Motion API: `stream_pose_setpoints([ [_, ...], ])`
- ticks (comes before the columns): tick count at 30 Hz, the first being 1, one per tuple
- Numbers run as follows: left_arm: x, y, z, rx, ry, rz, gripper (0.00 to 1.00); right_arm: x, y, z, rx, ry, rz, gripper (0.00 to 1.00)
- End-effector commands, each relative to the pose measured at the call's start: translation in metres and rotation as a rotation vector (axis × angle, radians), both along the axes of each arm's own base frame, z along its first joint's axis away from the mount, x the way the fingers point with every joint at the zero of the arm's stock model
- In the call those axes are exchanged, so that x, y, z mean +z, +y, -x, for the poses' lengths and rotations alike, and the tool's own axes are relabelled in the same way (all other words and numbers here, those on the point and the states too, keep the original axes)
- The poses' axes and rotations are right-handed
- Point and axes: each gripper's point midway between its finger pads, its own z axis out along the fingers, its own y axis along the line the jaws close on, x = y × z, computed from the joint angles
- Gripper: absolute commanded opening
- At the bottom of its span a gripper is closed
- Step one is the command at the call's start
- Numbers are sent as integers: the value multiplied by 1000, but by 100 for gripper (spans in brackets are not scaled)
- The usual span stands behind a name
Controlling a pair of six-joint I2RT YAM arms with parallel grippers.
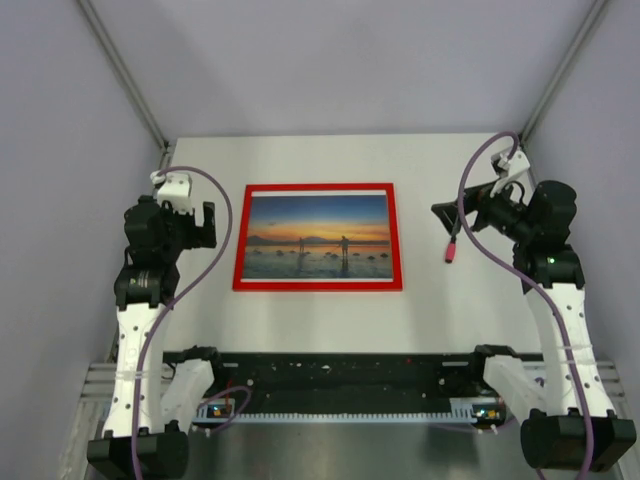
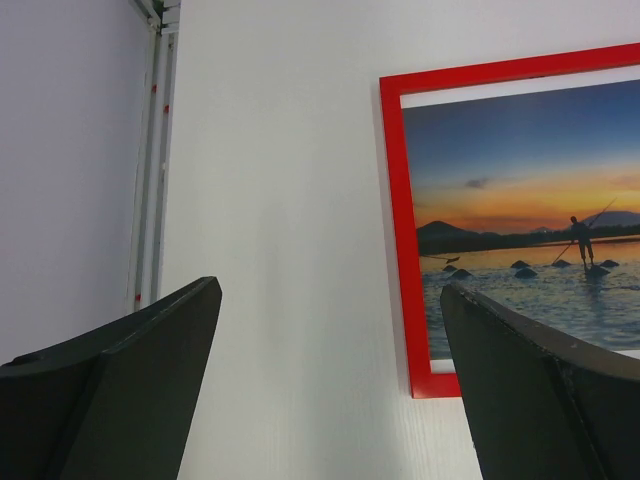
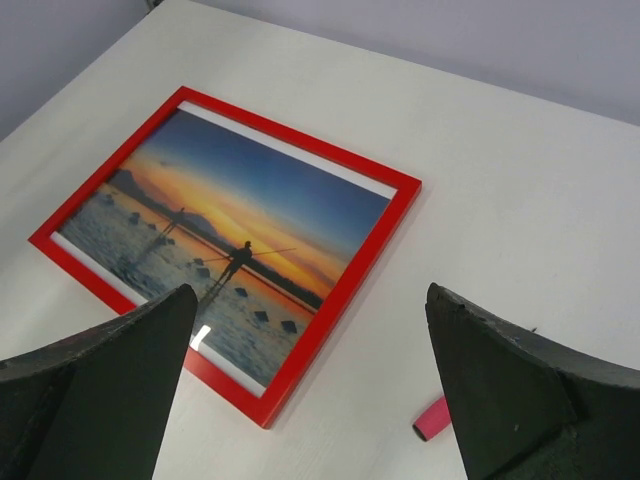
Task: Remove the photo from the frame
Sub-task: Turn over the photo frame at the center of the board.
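The frame (image 1: 317, 285) lies face up in the middle of the white tabletop (image 1: 440, 320), and the photo (image 1: 318, 236) sits inside it, with the sunset side to the camera. The left hand (image 1: 205, 226) and the right hand (image 1: 445, 210) hover on either side of it, both with fingers spread wide and holding nothing, each apart from the red edge. A small pink object (image 1: 451, 250) lies near the right hand, to the right of the frame.

The print probably comes out from the back, so the first step is likely to turn the frame over. It is better to take the thin red rim – not the picture surface – with one hand low and flat to the tabletop, while the other hand steadies the opposite side so the frame does not slide away.
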Motion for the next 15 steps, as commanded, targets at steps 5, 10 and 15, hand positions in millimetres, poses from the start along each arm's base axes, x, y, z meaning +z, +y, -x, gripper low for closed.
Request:
stream_pose_setpoints([
  [5, 6, -1, -3, -5, -29, 5, 99, 27, 2, 1, 10, -68, -16, 99],
  [10, 6, -3, -3, -11, -27, 5, 99, 28, 1, 1, 20, -93, 14, 99],
  [15, 2, -9, -2, -67, -8, -15, 99, 22, 2, -1, 42, -112, 51, 99],
])
